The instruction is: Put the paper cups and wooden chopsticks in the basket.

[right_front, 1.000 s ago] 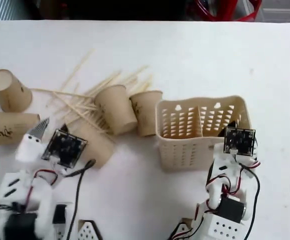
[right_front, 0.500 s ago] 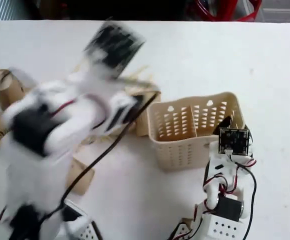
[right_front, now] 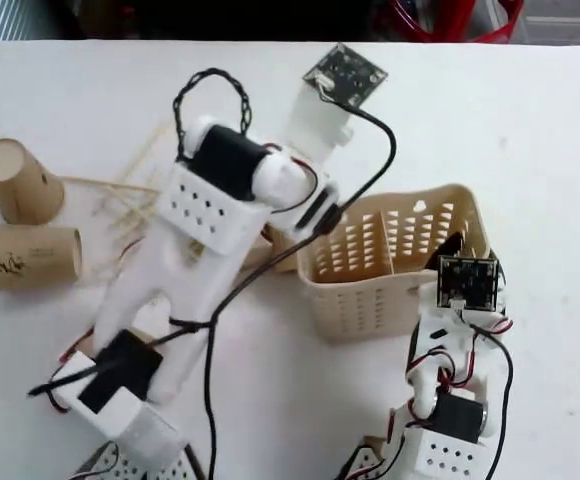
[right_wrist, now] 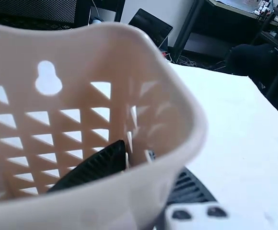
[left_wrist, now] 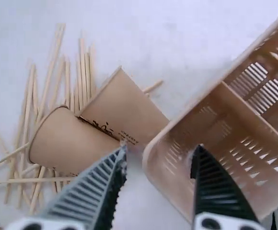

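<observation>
1. The counter point(right_front: 530, 130) is white, flat and smooth.
2. The left arm point(right_front: 200, 230), made of white plastic blocks with black cables, is stretched over the middle of the counter up to the left end of the basket point(right_front: 370, 300). The left hand point(left_wrist: 160, 152) is released and holds nothing. Its grey ribbed finger point(left_wrist: 100, 187) and its black finger point(left_wrist: 215, 191) stand apart above the basket's rounded corner.
3. The basket is a cream plastic box with rounded corners, slotted walls and a middle wall that makes two compartments. It stands on the counter right of the middle. The right hand point(right_wrist: 139, 160) is clenched on the basket's wall at the near right corner, with one black ribbed finger inside.
4. The cups are of brown paper, tapered, and lie on their sides. Two point(right_front: 15, 180) point(right_front: 30, 255) are at the left edge, well apart from the basket. Two more point(left_wrist: 124, 110) point(left_wrist: 62, 141) lie side by side, just beside the basket's corner.
5. The chopsticks point(left_wrist: 48, 76) are thin pale wooden sticks, scattered flat under and around the cups.
</observation>
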